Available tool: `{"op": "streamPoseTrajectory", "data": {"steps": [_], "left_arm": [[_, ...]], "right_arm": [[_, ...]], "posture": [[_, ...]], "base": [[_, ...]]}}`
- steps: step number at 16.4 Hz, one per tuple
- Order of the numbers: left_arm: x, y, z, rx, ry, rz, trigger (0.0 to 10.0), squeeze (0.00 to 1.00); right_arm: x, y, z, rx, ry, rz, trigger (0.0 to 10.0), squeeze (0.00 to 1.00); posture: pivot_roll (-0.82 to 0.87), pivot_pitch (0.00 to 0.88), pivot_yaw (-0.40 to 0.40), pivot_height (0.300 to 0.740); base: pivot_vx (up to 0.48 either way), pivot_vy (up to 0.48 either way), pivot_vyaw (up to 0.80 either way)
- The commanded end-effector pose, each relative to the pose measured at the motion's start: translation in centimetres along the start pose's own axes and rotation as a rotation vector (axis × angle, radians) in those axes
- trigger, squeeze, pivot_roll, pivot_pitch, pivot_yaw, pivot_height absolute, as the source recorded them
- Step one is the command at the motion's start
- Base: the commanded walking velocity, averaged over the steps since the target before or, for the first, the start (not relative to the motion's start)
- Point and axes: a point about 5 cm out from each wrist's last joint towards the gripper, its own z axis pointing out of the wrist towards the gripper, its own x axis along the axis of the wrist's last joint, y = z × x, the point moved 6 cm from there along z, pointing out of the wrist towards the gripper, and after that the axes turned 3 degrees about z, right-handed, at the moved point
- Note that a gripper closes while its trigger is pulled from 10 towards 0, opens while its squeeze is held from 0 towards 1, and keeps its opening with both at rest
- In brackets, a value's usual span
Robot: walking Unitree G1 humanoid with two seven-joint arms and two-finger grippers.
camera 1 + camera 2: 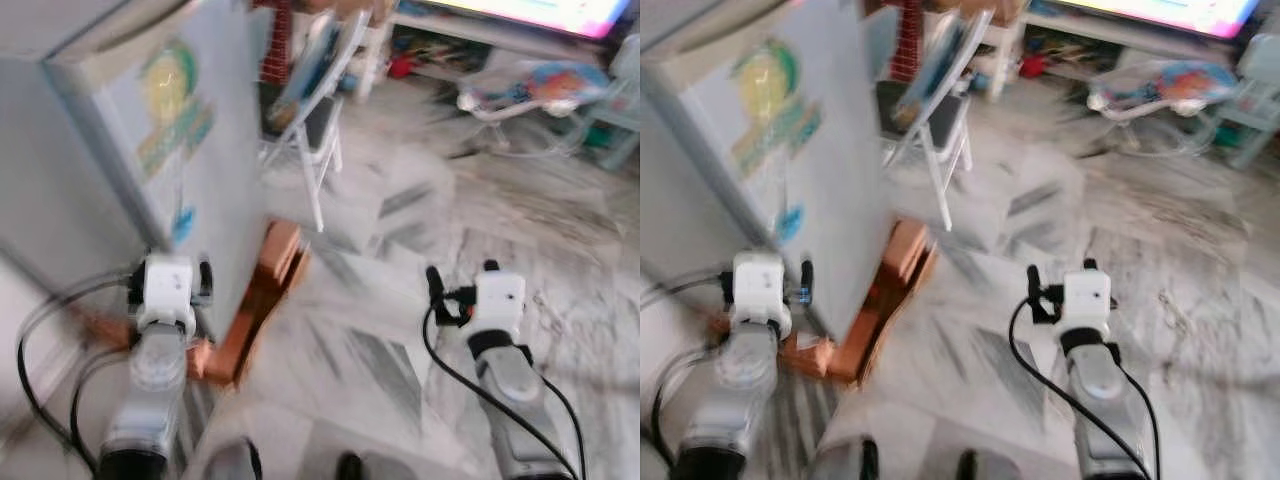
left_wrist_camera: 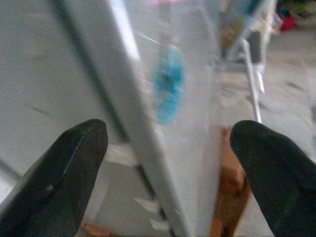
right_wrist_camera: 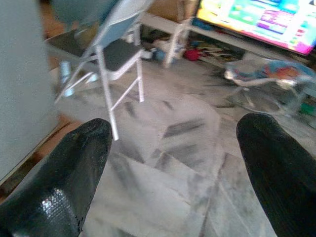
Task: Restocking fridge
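Observation:
A pale grey fridge [image 1: 150, 130] stands at the left on a low wooden base [image 1: 262, 300], with a green and yellow sticker and a small blue one [image 2: 169, 91] on its side. My left gripper [image 2: 168, 163] is open and empty, held close to the fridge's corner edge. My right gripper [image 3: 173, 168] is open and empty too, held out over the marble floor [image 1: 400, 300] to the right of the fridge. The head views are blurred.
A white folding chair [image 1: 315, 130] stands just behind the fridge. Farther back are a low shelf of toys, a lit screen [image 1: 540, 12] and a baby bouncer [image 1: 530, 90]. The floor stretches wide to the right.

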Motion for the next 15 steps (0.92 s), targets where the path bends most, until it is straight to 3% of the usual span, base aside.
{"op": "streamPoseTrajectory", "data": {"steps": [1, 3, 5, 10, 11, 15], "left_arm": [[-0.6, -0.5, -0.1, 0.021, -0.019, -0.009, 10.0, 0.0], [-0.6, 0.1, -0.3, 0.003, -0.015, -0.025, 10.0, 0.0], [-0.6, 1.0, -0.2, -0.047, -0.01, -0.048, 10.0, 0.0], [0.4, 0.8, 3.2, -0.042, -0.004, -0.03, 10.0, 0.0], [1.0, 0.8, 4.4, -0.028, 0.0, -0.012, 10.0, 0.0], [1.6, -0.6, 6.0, 0.09, -0.019, -0.005, 10.0, 0.0]], "right_arm": [[0.6, -0.2, 0.0, 0.007, 0.015, 0.002, 10.0, 0.0], [0.8, -0.3, 0.3, 0.002, 0.014, -0.008, 10.0, 0.0], [0.6, -0.5, 0.2, 0.005, 0.0, 0.011, 10.0, 0.0], [-1.1, -0.6, -0.6, 0.033, -0.085, 0.024, 10.0, 0.0], [-2.1, -0.5, -1.2, 0.043, -0.129, 0.0, 10.0, 0.0], [-2.5, 1.0, -2.3, 0.005, -0.152, -0.009, 10.0, 0.0]], "posture": [[0.05, 0.126, -0.084, 0.74], [0.05, 0.13, -0.087, 0.74], [0.05, 0.135, -0.092, 0.74], [0.04, 0.139, -0.1, 0.74], [0.04, 0.138, -0.102, 0.74], [0.01, 0.139, -0.096, 0.74]], "base": [[0.0, 0.0, 0.79], [0.0, 0.0, 0.74], [0.0, 0.0, 0.0], [0.0, 0.0, 0.0], [0.0, 0.0, 0.0], [0.0, 0.0, 0.0]]}}
